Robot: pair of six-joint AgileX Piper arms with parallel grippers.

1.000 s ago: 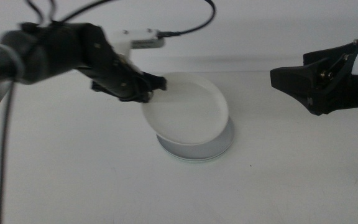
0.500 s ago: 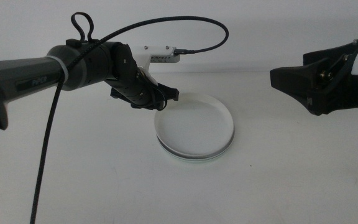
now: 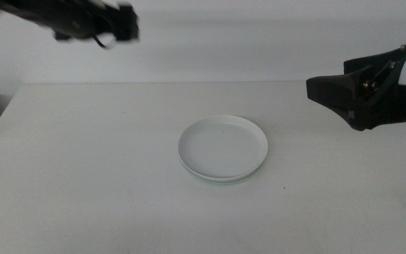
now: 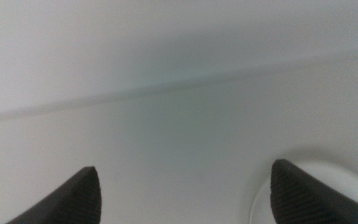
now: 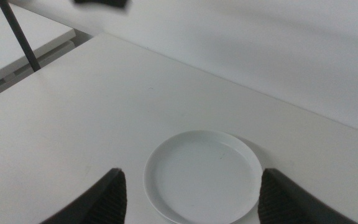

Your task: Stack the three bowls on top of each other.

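A white bowl (image 3: 223, 147) sat topmost on a nested stack at the middle of the tabletop (image 3: 83, 176), with only a thin pale green-tinted rim (image 3: 220, 180) of a dish beneath peeking out along the near edge; how many dishes lay under it could not be made out from any view. The left end effector (image 3: 122, 22) hung high over the far left of the tabletop, blurred in the middle view, well apart from the stack and carrying nothing; its wrist camera showed both dark jaws spread wide, with a sliver of the white bowl (image 4: 319, 193) beside one of them. The right end effector (image 3: 324, 90) hovered at the right side, above the tabletop and to the right of the stack, its jaws likewise spread and empty, the white bowl (image 5: 199, 175) lying between them and ahead in its own camera. The stack lay below and to the right of the left end effector, below and to the left of the right one; the right appeared the nearer of the two. The round dishes offered no long axis to align with. Judging by the single tidy pile and both arms standing off, the stacking looked finished or nearly so.
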